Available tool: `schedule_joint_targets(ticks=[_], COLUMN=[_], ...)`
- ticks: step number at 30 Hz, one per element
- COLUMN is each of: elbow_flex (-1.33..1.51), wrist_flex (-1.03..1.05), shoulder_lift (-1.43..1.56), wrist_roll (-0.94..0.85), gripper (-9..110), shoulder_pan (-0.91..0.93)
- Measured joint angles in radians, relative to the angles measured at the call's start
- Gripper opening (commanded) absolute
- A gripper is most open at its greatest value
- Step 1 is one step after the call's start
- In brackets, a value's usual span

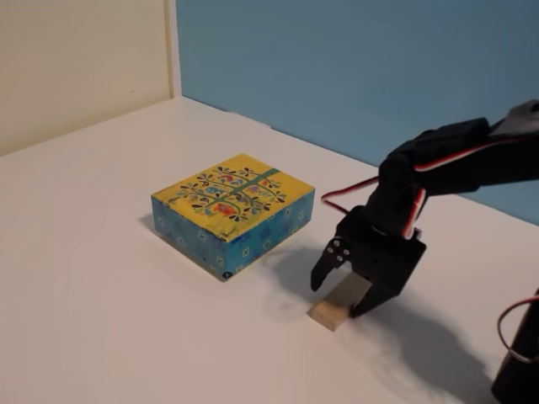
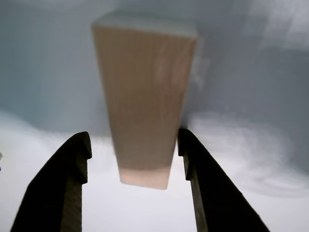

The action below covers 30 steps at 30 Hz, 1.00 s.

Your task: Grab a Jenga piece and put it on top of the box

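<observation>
The Jenga piece [image 1: 330, 313] is a small tan wooden block lying flat on the white table, a little to the right of the box and nearer the camera. My gripper [image 1: 338, 300] hangs over it, open, with one black finger on each side. In the wrist view the Jenga piece [image 2: 145, 96] runs away from the camera between the fingertips of the gripper [image 2: 134, 136]. The right finger [image 2: 212, 193] is close against the block's edge, while a gap shows at the left finger. The box [image 1: 232, 198], with a yellow tree-patterned top and blue flowered sides, has nothing on it.
A blue wall [image 1: 354, 67] stands at the back and a cream wall [image 1: 76, 59] at the left. A black part with a red cable [image 1: 515, 370] sits at the bottom right corner. The white table [image 1: 101, 278] stretches left of the box.
</observation>
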Motion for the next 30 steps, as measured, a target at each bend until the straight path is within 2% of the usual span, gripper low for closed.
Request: schedule_joint_targets(ticks=[12,17,19,30], elbow_flex=[-0.003,-0.003,-0.003,-0.005], wrist_flex=[0.008,0.012,0.014,0.012], shoulder_lift=[-0.012,-0.014,-0.014,-0.014], wrist_roll=[0.0,0.0,0.0,-0.002], gripper=[18,8,0,0], shoulder_pan=[0.044,0.051,0.051,0.051])
